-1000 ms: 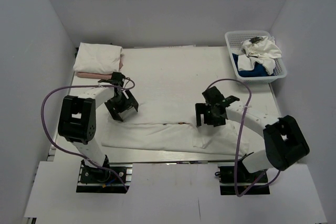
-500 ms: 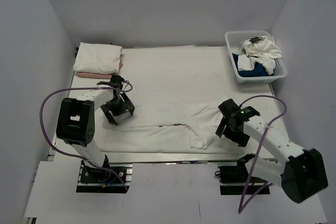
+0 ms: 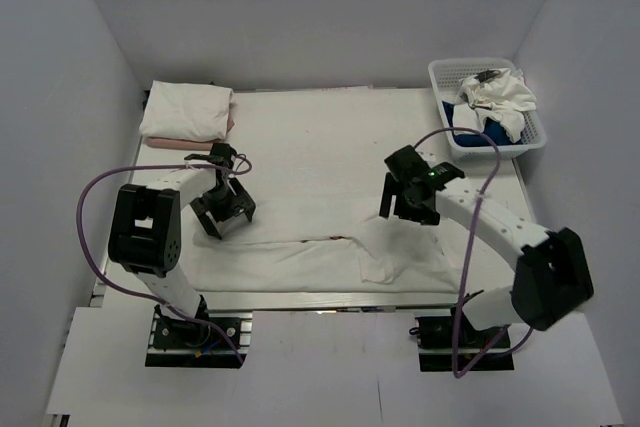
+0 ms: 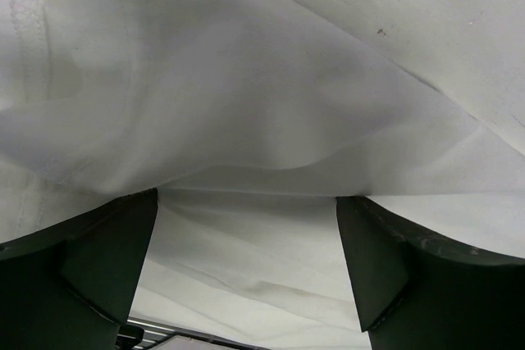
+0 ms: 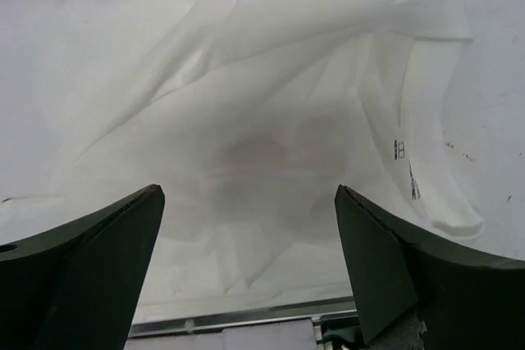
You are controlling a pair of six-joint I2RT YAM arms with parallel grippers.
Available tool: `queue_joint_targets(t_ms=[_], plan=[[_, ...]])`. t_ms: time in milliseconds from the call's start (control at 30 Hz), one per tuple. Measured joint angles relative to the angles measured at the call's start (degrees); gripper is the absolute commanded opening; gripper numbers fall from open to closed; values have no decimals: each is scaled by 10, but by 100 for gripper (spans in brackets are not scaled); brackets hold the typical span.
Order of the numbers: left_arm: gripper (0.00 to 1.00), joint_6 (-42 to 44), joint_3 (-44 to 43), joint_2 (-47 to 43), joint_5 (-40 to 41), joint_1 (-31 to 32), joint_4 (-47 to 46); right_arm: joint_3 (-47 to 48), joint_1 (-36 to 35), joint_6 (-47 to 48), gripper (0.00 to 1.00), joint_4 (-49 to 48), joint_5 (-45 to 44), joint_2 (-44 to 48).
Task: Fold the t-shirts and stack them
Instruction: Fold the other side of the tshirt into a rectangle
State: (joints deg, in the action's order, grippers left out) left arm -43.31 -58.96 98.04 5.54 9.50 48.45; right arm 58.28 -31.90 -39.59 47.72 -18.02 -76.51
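A white t-shirt [image 3: 310,252] lies crumpled in a long strip along the near edge of the table. It fills the left wrist view [image 4: 246,120] and the right wrist view [image 5: 246,104]. My left gripper [image 3: 222,215] is open and empty, low over the strip's left end. My right gripper [image 3: 405,205] is open and empty, just above the strip's right end. A folded white t-shirt [image 3: 188,110] rests on a pale pink one [image 3: 170,142] at the far left corner.
A white basket [image 3: 440,75] at the far right holds crumpled white cloth [image 3: 497,97] and blue cloth [image 3: 470,125]. White walls close in the left, back and right sides. The table's metal front rail [image 3: 320,299] runs just below the shirt.
My right arm swung out to the near right, then came back up and left over the shirt's right end. The shirt's right end is more bunched. The left gripper barely moved.
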Motion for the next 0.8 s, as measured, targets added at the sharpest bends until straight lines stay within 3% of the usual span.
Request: queue_joint_targets(t_ms=[300,633,800], plan=[[100,-20,-4,5,0,-3,9,-46,-19,50,90,-41,-11,-120],[100,-32,6,-1,0,-4,1,-61,-49,55,90,-82,48,-122],[100,-33,8,-3,1,-4,-1,-57,-72,47,90,-85,37,-141]])
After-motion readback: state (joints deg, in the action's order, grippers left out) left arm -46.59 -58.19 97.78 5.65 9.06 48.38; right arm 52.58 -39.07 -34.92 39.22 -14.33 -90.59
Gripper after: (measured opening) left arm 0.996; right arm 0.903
